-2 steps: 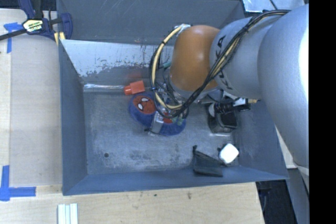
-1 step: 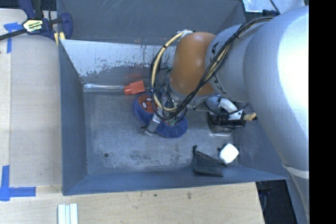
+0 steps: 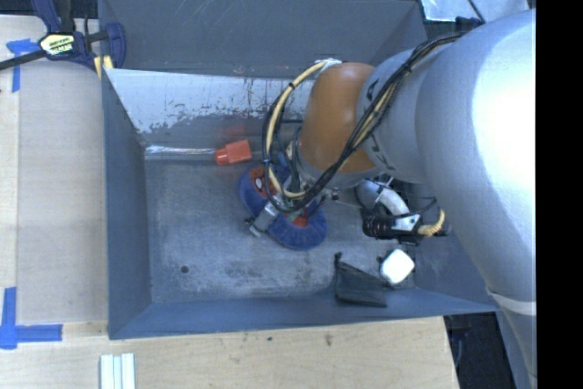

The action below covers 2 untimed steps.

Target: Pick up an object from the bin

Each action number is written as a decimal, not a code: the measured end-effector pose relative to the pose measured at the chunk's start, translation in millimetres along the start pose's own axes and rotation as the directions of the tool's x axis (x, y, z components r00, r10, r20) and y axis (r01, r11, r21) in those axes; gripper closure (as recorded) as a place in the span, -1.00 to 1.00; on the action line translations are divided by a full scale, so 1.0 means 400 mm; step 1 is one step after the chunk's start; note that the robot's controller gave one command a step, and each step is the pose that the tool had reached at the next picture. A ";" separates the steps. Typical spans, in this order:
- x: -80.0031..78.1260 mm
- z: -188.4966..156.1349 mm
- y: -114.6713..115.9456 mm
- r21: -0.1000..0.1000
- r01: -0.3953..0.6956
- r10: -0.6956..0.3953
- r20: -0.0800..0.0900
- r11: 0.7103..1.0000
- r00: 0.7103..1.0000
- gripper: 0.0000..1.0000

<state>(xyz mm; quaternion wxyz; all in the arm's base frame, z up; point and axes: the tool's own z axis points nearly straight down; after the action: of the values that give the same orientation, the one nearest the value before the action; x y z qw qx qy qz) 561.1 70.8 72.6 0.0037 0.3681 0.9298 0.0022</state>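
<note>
My gripper (image 3: 266,216) is low in the middle of the bin, under the orange wrist cover. It sits on the left part of a round blue fuzzy thing (image 3: 301,232) with a bit of red on it. Whether the blue thing is gripped is hidden by the wrist. A clear tube with an orange cap (image 3: 232,152) lies just up and left of the gripper, along the back wall's foot.
A black wedge-shaped piece (image 3: 359,285) lies at the front wall, a small white block (image 3: 397,266) beside it. A black and white thing with yellow bits (image 3: 393,219) lies at the right, under the arm. Bare floor spreads left of the gripper.
</note>
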 end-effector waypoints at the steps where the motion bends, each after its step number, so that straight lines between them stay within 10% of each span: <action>1: -0.001 -0.005 0.002 -0.003 0.000 0.000 0.002 1.000 1.000 1.00; 2: -0.009 -0.110 0.005 0.000 0.001 -0.001 0.003 1.000 1.000 1.00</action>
<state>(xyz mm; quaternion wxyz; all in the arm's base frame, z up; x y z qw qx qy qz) 564.7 69.8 116.5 0.0050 0.3675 0.9300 0.0017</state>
